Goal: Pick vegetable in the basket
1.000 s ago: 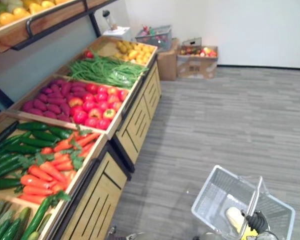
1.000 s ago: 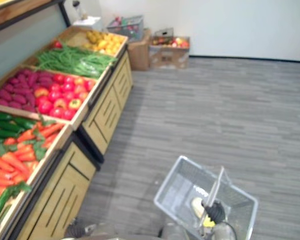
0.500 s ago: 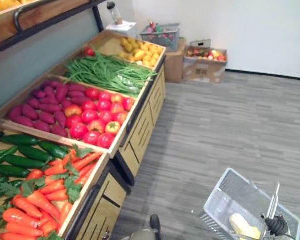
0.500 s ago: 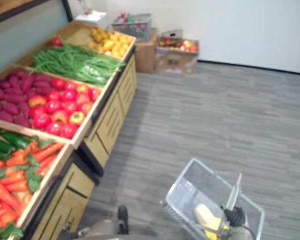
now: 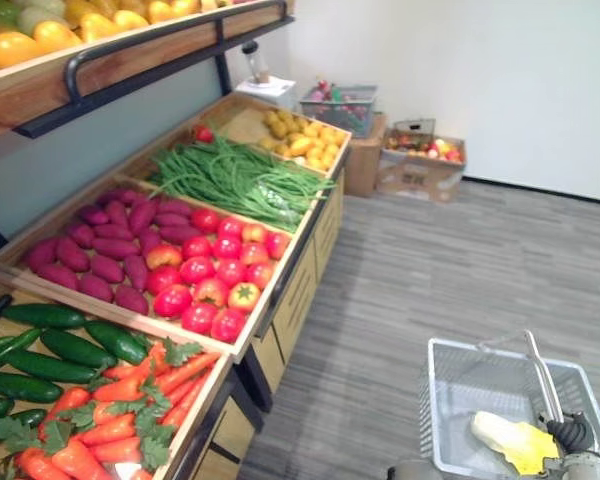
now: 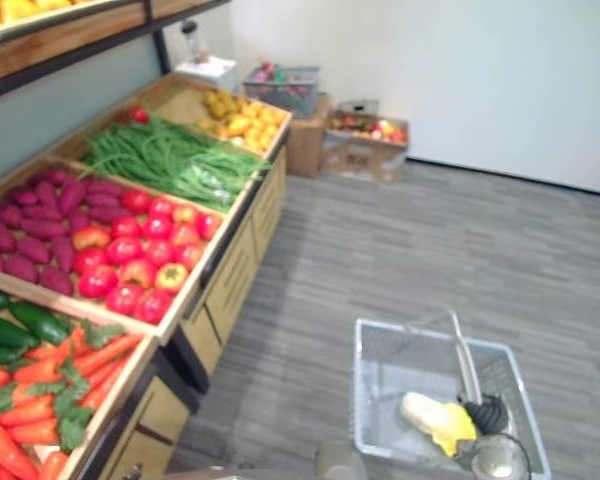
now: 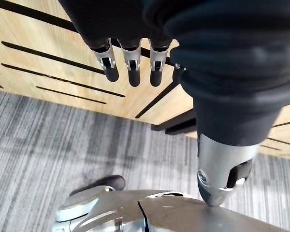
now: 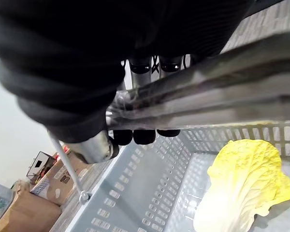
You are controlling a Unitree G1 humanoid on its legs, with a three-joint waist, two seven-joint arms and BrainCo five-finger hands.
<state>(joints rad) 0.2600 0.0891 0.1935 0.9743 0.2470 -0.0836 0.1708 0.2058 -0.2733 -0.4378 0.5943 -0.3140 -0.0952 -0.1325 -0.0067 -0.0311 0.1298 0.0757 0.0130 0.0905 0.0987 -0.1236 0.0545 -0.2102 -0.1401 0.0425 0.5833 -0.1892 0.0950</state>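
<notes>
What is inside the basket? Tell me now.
One pale yellow cabbage lies in the basket, near the handle that the right hand grips. The basket floor beneath the cabbage is covered, so anything under it cannot be seen.

Cam shifted; basket (image 5: 446, 408) turned squarer.

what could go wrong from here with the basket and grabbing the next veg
1. The basket hangs from one handle gripped by the right hand, with the cabbage lying on the hand's side; it may tilt or swing.
2. The left hand hangs open close to the wooden stand front; raising it could clip the tray edge.
3. The tomatoes reach the tray's front edge, so a clumsy grab might roll some off.
</notes>
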